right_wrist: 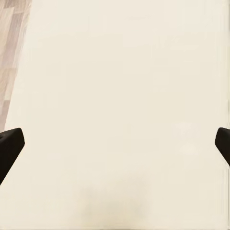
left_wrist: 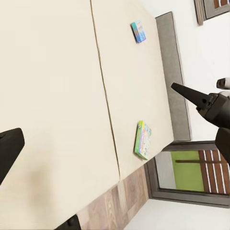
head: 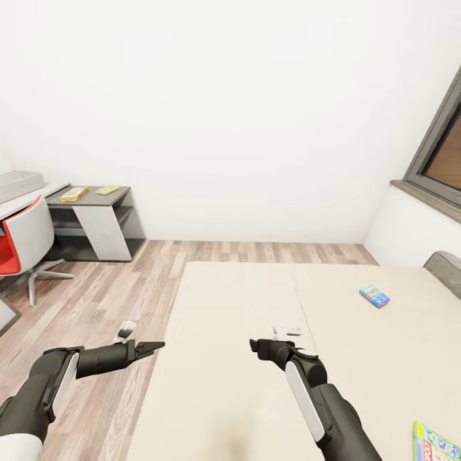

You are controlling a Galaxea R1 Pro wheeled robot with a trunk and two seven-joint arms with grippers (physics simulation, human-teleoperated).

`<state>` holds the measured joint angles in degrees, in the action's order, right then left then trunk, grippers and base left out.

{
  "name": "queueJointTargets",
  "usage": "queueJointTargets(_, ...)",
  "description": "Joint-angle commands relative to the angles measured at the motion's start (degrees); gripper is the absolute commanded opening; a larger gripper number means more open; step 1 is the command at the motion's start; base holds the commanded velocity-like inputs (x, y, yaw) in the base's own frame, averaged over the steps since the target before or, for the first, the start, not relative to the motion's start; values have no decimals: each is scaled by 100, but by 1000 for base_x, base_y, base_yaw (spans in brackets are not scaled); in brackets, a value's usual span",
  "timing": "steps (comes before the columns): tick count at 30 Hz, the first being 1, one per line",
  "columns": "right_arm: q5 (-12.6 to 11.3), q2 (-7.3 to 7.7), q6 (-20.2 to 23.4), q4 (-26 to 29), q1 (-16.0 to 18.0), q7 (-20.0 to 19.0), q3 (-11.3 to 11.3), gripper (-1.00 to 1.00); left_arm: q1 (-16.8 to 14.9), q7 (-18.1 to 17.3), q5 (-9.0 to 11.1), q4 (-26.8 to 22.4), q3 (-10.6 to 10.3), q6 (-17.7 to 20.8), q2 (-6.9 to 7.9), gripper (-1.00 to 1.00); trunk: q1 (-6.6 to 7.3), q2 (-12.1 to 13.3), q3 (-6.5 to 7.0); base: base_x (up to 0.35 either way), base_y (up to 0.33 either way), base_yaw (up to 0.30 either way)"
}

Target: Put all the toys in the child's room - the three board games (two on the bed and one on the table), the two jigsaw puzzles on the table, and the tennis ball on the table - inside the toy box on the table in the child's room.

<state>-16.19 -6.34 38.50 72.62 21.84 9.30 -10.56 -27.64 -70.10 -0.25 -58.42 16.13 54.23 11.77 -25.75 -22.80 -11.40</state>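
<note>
the robot stands at the foot of the bed (head: 256,358), both arms stretched out low over the beige mattress. the left hand (head: 153,346) hangs near the bed's edge at about 8 o'clock in the head view; its wrist view shows one dark fingertip at each side with nothing held between, so its fingers are apart and empty. the right hand (head: 255,346) hovers over the middle of the mattress, its two tips wide apart at the edges of its wrist view with nothing between them.

two board games lie on the bed — a small blue game box (head: 374,296) at about 4 o'clock, near the headboard side, and a bright green-edged game box (head: 437,444) at about 4 o'clock, half cut off by the frame. both sit well apart from either hand.

the step in hand looks like reaching for a first game on the bed. to do it well, the base likely needs to come round or closer on the right side, since both boxes lie beyond the right arm. a flat box on a soft mattress gives little to grip, so the fingers would do best straddling a short edge and coming down level.

at 10 o'clock the table (head: 96,192) carries two flat yellowish boxes (head: 74,192), too small to tell which toys. a pale grey corner at the far left edge may be the toy box (head: 19,182); what is in it cannot be seen.
</note>
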Motion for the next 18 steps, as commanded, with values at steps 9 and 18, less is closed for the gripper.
queueJointTargets(9,-60,1,18,6,5,54,-7,100,-5,-21,-2,-3,4,53,-2,100,-3,-12,-12,0,-169,0)
queueJointTargets(18,-60,1,18,6,5,54,-7,100,-5,-21,-2,-3,4,53,-7,100,-3,-12,-12,0,-174,0)
